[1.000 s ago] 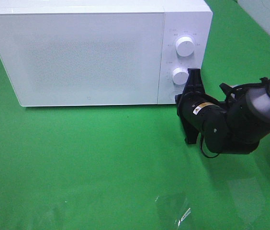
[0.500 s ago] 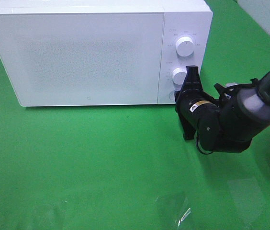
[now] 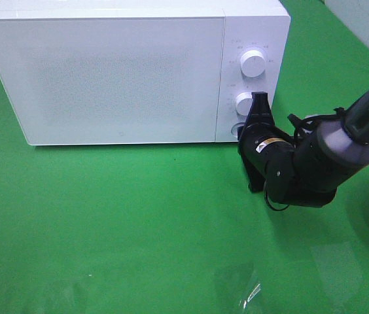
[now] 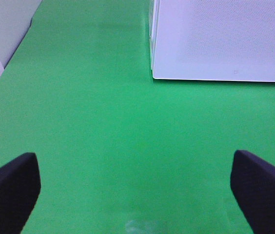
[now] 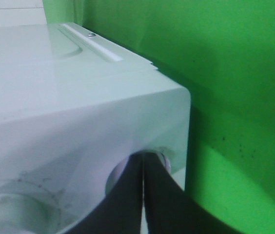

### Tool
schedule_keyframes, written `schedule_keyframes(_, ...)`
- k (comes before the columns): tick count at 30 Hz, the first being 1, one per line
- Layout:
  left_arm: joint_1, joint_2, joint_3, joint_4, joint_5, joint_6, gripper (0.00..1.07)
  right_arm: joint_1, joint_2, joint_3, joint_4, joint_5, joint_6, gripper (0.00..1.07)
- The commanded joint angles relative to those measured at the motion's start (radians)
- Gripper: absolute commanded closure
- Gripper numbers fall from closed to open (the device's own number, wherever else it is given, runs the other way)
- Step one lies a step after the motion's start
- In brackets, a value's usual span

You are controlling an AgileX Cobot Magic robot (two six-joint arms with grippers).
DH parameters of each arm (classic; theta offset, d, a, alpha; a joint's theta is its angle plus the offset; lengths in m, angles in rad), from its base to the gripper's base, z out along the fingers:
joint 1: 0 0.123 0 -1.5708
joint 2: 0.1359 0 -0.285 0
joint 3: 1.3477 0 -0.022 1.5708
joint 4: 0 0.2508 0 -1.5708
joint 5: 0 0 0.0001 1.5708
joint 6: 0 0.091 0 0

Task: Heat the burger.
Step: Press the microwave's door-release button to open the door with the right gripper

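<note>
Since earlier frame, my right gripper (image 3: 254, 116) creeps up and left, toward 11 o'clock, onto microwave (image 3: 132, 72) control panel. Fingers pressed together, holding nothing, tips at round button (image 5: 127, 170) below lower knob (image 3: 245, 103). Left gripper (image 4: 137, 180) spread wide, empty, over green mat (image 3: 125, 222). Burger not in view; door closed. Step, my guess: pressing door release. Next: firm straight push, then back off.

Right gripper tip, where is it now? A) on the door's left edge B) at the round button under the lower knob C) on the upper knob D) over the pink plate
B: the shut right gripper is at the round button low on the microwave panel.
</note>
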Motion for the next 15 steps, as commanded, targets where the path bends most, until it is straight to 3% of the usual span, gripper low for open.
schedule_keyframes(1,0.001,-0.020,0.003,-0.007,-0.008,-0.004,0.09,-0.007,-0.001,-0.023,0.016,-0.099,-0.034,1.07)
schedule_keyframes(15,0.001,-0.020,0.003,-0.007,-0.008,-0.004,0.09,-0.007,0.004,-0.047,0.023,-0.232,-0.037,1.07)
